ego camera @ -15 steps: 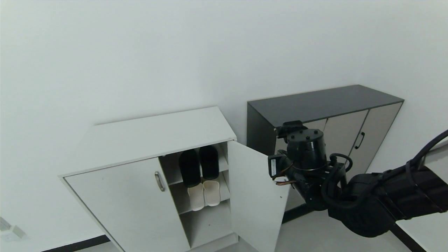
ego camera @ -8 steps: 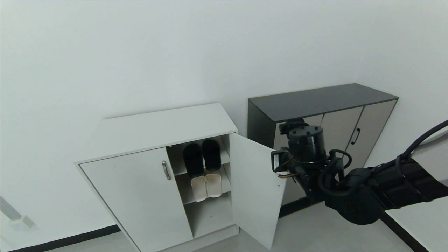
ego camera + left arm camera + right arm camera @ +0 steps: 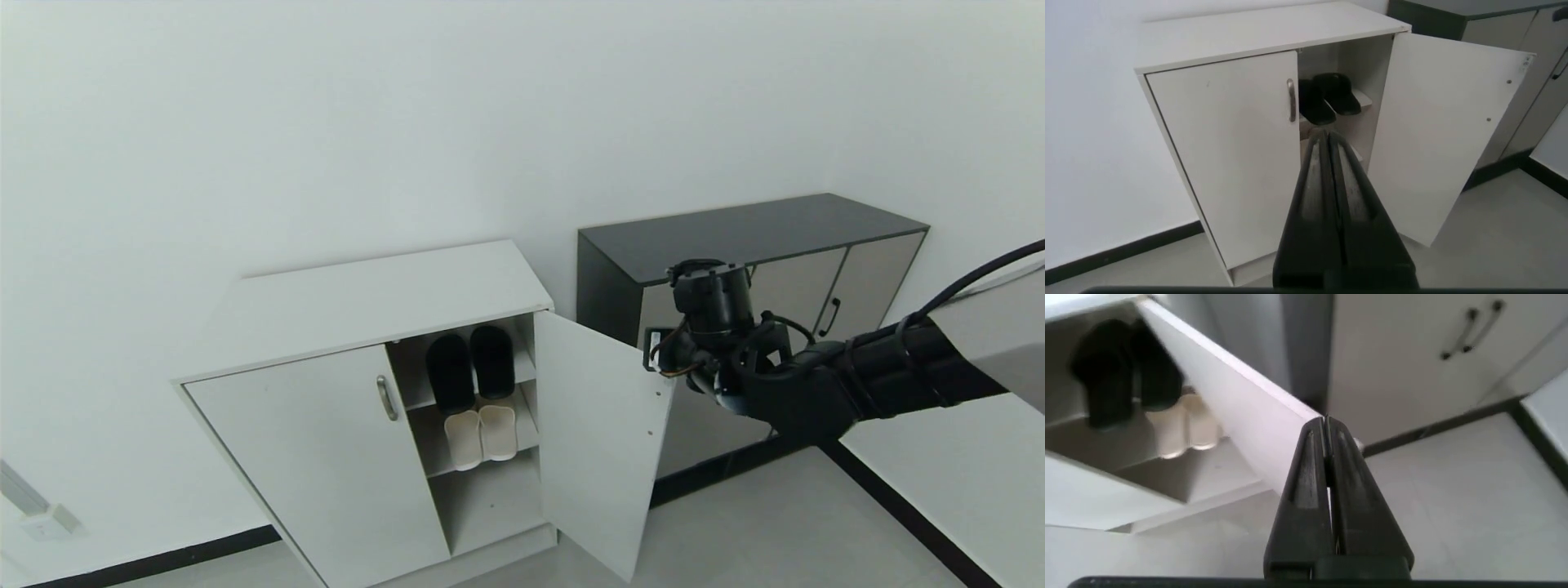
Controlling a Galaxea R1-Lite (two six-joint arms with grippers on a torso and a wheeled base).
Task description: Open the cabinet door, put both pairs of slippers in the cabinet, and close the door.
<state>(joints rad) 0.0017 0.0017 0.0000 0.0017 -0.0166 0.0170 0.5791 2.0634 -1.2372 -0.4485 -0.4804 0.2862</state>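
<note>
— So, what have you got, starting from the left?

— On my left wrist camera, the left tool (image 3: 1328, 139) has its fingers pressed together with nothing between them, and it points at the white cabinet (image 3: 375, 294). The cabinet's left door (image 3: 326, 474) is closed, and its metal handle (image 3: 382, 398) is at the inner edge.

— And the slippers?

— Both pairs are inside, behind the open right door (image 3: 600, 457). The black slippers (image 3: 471, 367) sit on the upper shelf, and the cream slippers (image 3: 482, 433) are on the shelf just below. The left wrist camera gives me the black pair, but the tool's own fingers cover that lower shelf. The right wrist camera gets both pairs at once.

— Where's the right arm?

— The right tool (image 3: 1327, 429) is also closed flat and holds nothing. Its tip is at the free edge of the open door, though I can't tell if it touches. The head camera shows me the wrist just beside that edge, with the fingers hidden.

— Any writing?

— There's a small white tag (image 3: 653, 347) on the wrist, but the print is too small to read. Farther right a dark cabinet (image 3: 751, 233) stands against the wall.
</note>
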